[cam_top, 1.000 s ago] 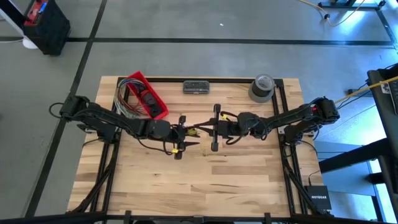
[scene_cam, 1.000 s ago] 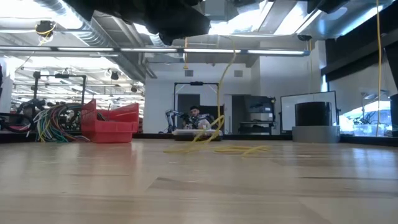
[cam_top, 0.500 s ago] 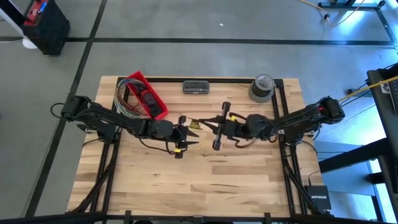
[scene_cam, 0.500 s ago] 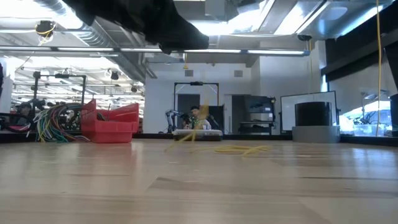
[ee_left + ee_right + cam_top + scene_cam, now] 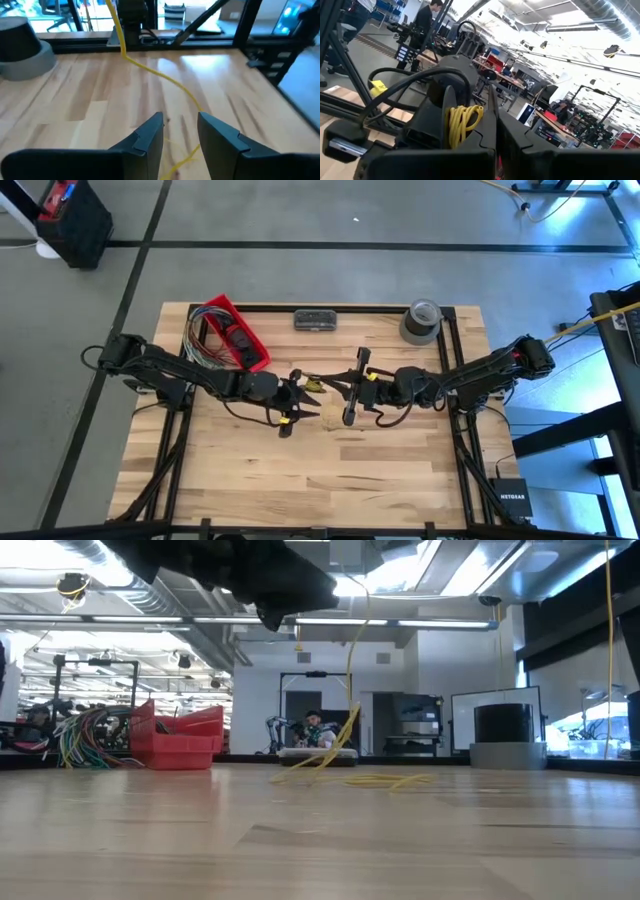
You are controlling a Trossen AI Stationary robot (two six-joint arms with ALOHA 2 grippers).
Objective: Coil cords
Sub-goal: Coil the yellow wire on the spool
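A thin yellow cord (image 5: 165,80) runs from the wood table (image 5: 300,470) up to my right gripper (image 5: 335,385) near the table's middle. In the low view it hangs down (image 5: 348,690) onto a loose heap (image 5: 385,780) lying on the table. Several loops of it (image 5: 462,122) sit bunched at my right gripper's shut fingers. My left gripper (image 5: 180,135) is open and empty, level, facing the right gripper from the left (image 5: 305,395). The cord passes on the table under its fingertips (image 5: 187,157). My right gripper holds a bunch of several cord loops (image 5: 465,117) between dark finger parts. Its fingers lie level and point toward the table's left. Which surfaces clamp the loops does not show. Below it the cord (image 5: 335,735) hangs slack, its lower end on the table.
A red bin (image 5: 240,335) with a bundle of multicoloured wires (image 5: 200,340) stands at the far left. A dark flat case (image 5: 315,320) and a grey tape roll (image 5: 422,322) stand along the far edge. Bare wood lies toward the near edge. A person (image 5: 427,20) stands beyond the table.
My right gripper has drawn back a little toward the table's right edge and turned about its own axis, so its cross bar stands slanted. The hanging cord has swung and now hangs from above again. My left gripper has stayed about where it was.
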